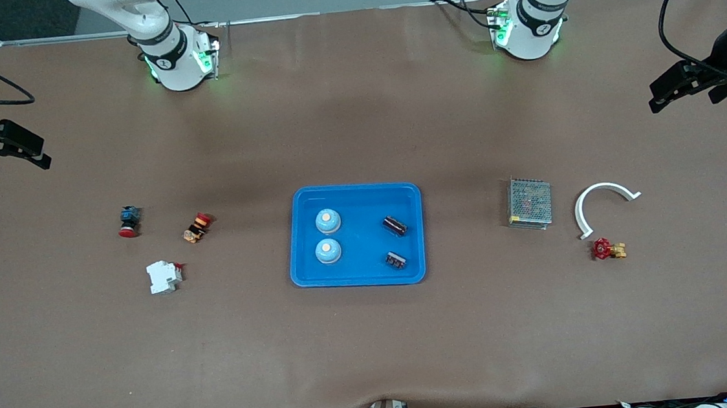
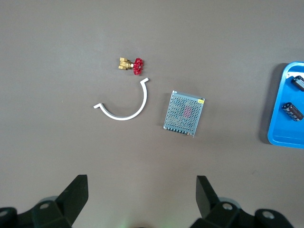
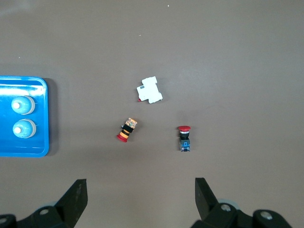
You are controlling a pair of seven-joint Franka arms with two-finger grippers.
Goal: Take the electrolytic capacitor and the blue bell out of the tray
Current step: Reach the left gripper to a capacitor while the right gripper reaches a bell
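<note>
A blue tray (image 1: pixel 360 279) sits mid-table and holds two pale blue bells (image 1: pixel 328 220) (image 1: pixel 328 251) side by side at the right arm's end. Two black capacitors (image 1: pixel 395 225) (image 1: pixel 396 260) lie in it at the left arm's end. The right wrist view shows the bells (image 3: pixel 22 105) in the tray (image 3: pixel 28 151); the left wrist view shows the capacitors (image 2: pixel 292 110) at the tray's edge (image 2: pixel 280 137). My left gripper (image 1: pixel 685 91) (image 2: pixel 141 194) hangs open and empty at the left arm's end of the table. My right gripper (image 1: pixel 12 154) (image 3: pixel 140 197) hangs open and empty at the right arm's end.
Toward the right arm's end lie a red-capped blue push button (image 1: pixel 129 221), an orange and black switch (image 1: pixel 197 227) and a white breaker (image 1: pixel 164 276). Toward the left arm's end lie a metal mesh box (image 1: pixel 529 202), a white curved clip (image 1: pixel 600 201) and a red-handled brass valve (image 1: pixel 608 249).
</note>
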